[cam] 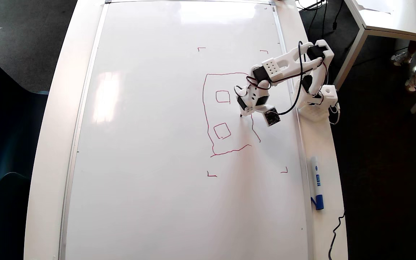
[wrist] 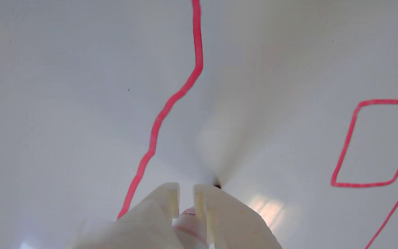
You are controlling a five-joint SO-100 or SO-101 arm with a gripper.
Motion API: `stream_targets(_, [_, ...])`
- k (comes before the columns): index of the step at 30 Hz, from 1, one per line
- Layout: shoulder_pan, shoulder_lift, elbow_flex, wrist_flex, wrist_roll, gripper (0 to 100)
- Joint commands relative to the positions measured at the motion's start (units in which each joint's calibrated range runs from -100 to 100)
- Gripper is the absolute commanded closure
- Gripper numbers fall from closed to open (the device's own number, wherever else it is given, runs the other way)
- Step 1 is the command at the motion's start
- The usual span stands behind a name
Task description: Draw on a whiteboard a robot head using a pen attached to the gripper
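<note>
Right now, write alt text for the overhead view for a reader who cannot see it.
A white robot arm's gripper holds a pen tip-down on a large whiteboard, inside an unfinished red robot head outline containing two small squares. Four small red corner marks surround the drawing, and a blue-capped marker lies on the table beside the board's right edge.

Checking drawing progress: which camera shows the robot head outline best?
The overhead view: the whole robot head shows there, outline plus two small squares, partly hidden by the claw. The wrist view shows only a few stretches of line and one square.
</note>
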Motion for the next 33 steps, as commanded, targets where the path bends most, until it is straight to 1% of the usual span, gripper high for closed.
stream_targets(1, [-0.9,1.4,-4.3,-0.4,-0.3,99])
stream_targets(11, [-0.5,5.9,-12.9,0.0,-0.2,99])
stream_targets(20, [2.4,5.5,-12.5,0.1,1.5,99])
stream_targets(33, [-2.1,5.2,-12.4,0.6,1.1,99])
